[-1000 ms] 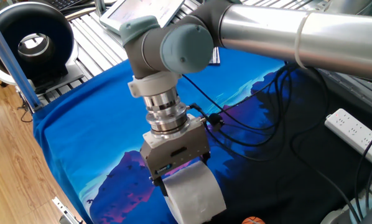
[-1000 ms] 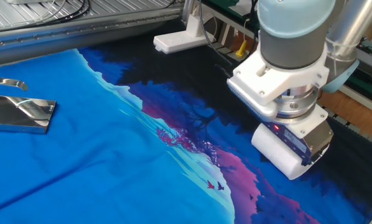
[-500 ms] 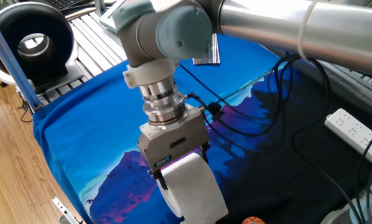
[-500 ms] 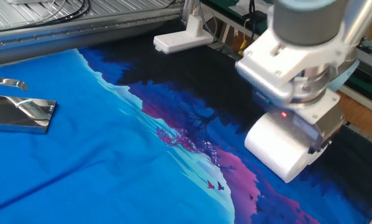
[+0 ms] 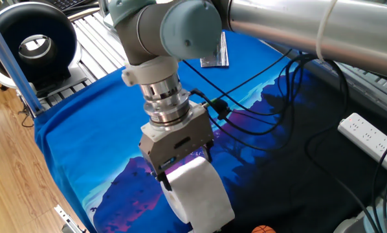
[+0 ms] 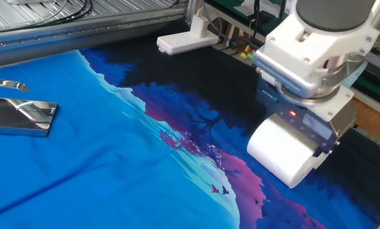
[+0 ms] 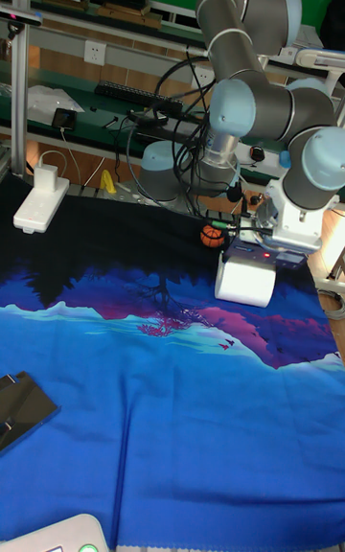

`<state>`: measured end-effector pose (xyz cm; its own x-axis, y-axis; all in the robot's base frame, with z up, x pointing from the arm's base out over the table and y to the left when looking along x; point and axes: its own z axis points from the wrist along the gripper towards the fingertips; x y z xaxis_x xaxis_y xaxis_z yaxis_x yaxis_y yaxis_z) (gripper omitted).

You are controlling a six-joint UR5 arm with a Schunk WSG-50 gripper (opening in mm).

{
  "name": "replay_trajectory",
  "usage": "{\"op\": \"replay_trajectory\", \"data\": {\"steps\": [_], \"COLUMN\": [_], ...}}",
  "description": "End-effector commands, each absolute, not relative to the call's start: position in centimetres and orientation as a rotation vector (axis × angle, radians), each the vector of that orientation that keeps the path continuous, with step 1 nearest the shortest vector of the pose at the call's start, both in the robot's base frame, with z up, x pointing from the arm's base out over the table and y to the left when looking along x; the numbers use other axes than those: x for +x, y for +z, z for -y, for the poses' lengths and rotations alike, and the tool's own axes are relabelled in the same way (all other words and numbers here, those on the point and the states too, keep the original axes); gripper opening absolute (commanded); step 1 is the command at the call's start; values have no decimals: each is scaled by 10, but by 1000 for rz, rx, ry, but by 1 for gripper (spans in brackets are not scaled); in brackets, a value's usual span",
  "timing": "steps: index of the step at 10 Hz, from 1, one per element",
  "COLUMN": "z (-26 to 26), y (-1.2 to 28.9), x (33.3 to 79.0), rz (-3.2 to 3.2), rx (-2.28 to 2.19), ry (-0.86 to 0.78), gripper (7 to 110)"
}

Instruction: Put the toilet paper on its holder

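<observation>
Toilet paper (image 5: 199, 194): white roll, held sideways in the air above the dark end of the blue printed cloth (image 6: 114, 159)
Gripper (image 5: 186, 169): fingers closed onto the roll from above
Holder (image 6: 20, 114): shiny metal stand at the cloth's far blue end, well apart from the roll
Power strip (image 5: 369, 139): on the cloth's black edge

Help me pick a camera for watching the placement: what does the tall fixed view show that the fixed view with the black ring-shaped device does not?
Only the tall view shows the white power adapter at the cloth's far left. Only the ring-device view shows the large black ring-shaped device. Both share the gripper on the plump white toilet paper roll over the blue printed cloth, and a small orange ball.
</observation>
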<state>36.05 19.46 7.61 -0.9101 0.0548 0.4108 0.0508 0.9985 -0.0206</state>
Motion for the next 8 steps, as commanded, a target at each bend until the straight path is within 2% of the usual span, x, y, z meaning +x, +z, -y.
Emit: {"op": "replay_trajectory", "data": {"steps": [1,2,3,5,6,7,8], "z": [-194,-200,-207,-218,-210,-206,-204], "y": [55,55,56,59,57,53,49], "x": [369,367,365,364,364,368,377], "rz": [2753,2740,2731,2717,2722,2741,2777], "rx": [-41,-35,-36,11,24,-4,-57], "ry": [-14,-46,-79,-194,-191,-192,-182], "gripper": [22,22,44,44,44,66,66]}}
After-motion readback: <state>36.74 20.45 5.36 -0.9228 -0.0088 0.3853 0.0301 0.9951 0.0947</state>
